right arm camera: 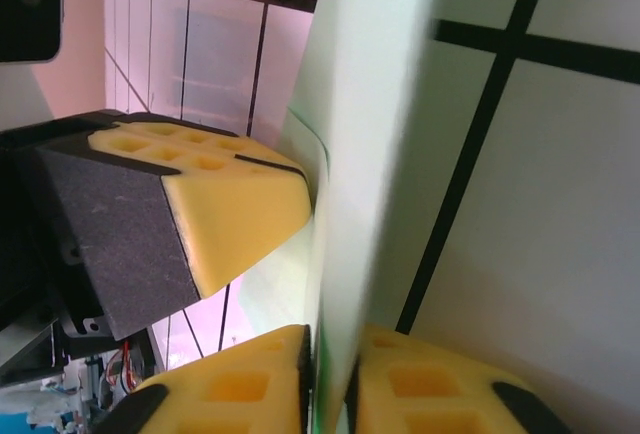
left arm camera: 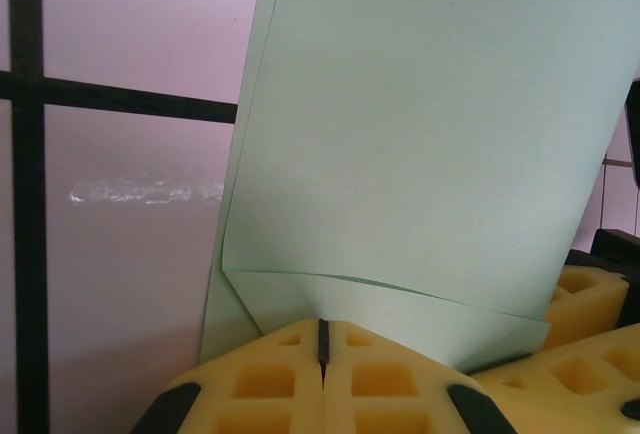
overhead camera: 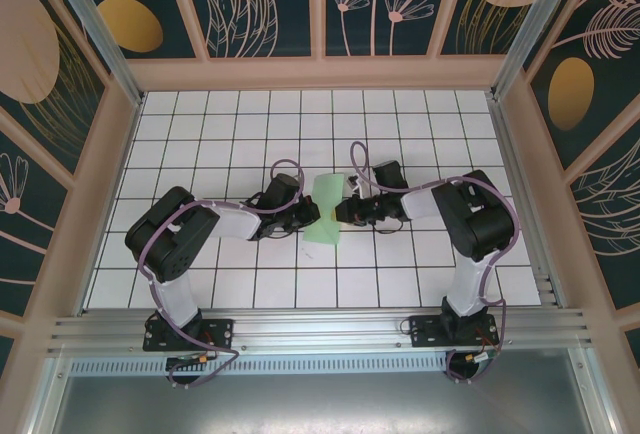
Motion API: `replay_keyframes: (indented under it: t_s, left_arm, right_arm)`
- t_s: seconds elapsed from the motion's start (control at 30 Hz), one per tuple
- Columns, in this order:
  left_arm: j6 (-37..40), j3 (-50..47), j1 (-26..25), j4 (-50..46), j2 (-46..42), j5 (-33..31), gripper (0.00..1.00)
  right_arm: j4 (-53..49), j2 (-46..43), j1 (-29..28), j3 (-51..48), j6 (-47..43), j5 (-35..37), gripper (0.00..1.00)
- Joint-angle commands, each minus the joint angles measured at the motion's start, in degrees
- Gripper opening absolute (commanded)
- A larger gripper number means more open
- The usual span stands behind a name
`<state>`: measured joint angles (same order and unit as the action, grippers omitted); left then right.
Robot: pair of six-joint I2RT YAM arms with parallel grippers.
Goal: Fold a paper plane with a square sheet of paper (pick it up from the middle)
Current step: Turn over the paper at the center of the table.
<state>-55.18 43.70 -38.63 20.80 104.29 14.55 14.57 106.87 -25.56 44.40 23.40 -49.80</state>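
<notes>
On the left of the top view, the black left arm [overhead camera: 185, 229] reaches from its base at the near edge over the white table with a black grid [overhead camera: 230, 124] towards the middle. Its left gripper [overhead camera: 308, 216] lies low, right at the left edge of the paper. In the left wrist view, the left gripper [left arm camera: 322, 339] has its two yellow foam-like fingers [left arm camera: 260, 379] pressed together with only a thin dark seam between them. Their tips sit against a folded lower flap of the paper; whether paper is caught in that seam cannot be told.

The pale mint-green sheet of paper [overhead camera: 325, 212] sits mid-table between the two grippers as a narrow slanted strip. From the left wrist, the sheet [left arm camera: 420, 134] rises away from the fingertips, plain and unmarked, with a folded flap along its near end.

Just right of it, the right gripper [overhead camera: 343, 211] meets the sheet's right edge. The right wrist view shows the right gripper [right arm camera: 330, 374] with its yellow fingers nearly together and the green sheet [right arm camera: 370, 104] passing edge-on through the slim gap, and these jaws are still closing on it. The other gripper's yellow fingertip [right arm camera: 270, 204] touches the sheet's far face. The black right arm [overhead camera: 475, 219] bends back to its base on the right.
</notes>
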Motion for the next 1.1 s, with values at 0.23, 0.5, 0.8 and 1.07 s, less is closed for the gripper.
replay_keyframes:
  t_s: [0.23,0.5,0.8,1.07]
  left_arm:
    - [-1.4,-0.4,0.2,-1.0,-5.7,-1.7,0.18]
    - [-0.2,-3.3,0.2,-5.0,-21.1,-14.3,0.27]
    - [-0.1,-9.7,1.1,-8.9,-34.4,-28.9,0.29]
    - [-2.0,-13.8,2.1,-9.6,-40.9,-34.7,0.27]
  right_arm:
    - [-3.9,-4.3,-0.2,1.4,-0.3,3.2,0.02]
    - [-28.2,-16.3,-0.3,10.5,-8.7,25.5,0.0]
    - [-59.2,-19.8,-5.4,27.8,-16.9,73.7,0.0]
    - [-67.0,-8.9,-17.9,30.5,-17.3,89.9,0.0]
